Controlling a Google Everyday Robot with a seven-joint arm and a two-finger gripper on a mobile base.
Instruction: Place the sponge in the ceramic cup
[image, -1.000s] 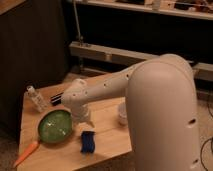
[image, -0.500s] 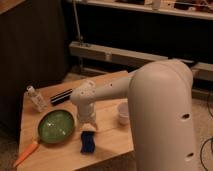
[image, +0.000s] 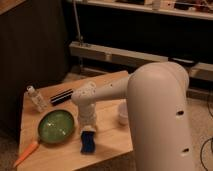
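**A:** Where is the gripper?

**B:** It points straight down over the wooden table, jaws spread wide and holding nothing. It is right above the sponge.

**A:** And the sponge?

**B:** It lies on the table beside the green bowl. The ceramic cup stands to its right, partly behind the arm.

The white arm looks smooth and faintly glossy; its gripper sits at lower centre, just over a soft, matt blue sponge. The table is pale matt wood, and the green bowl is slightly shiny.
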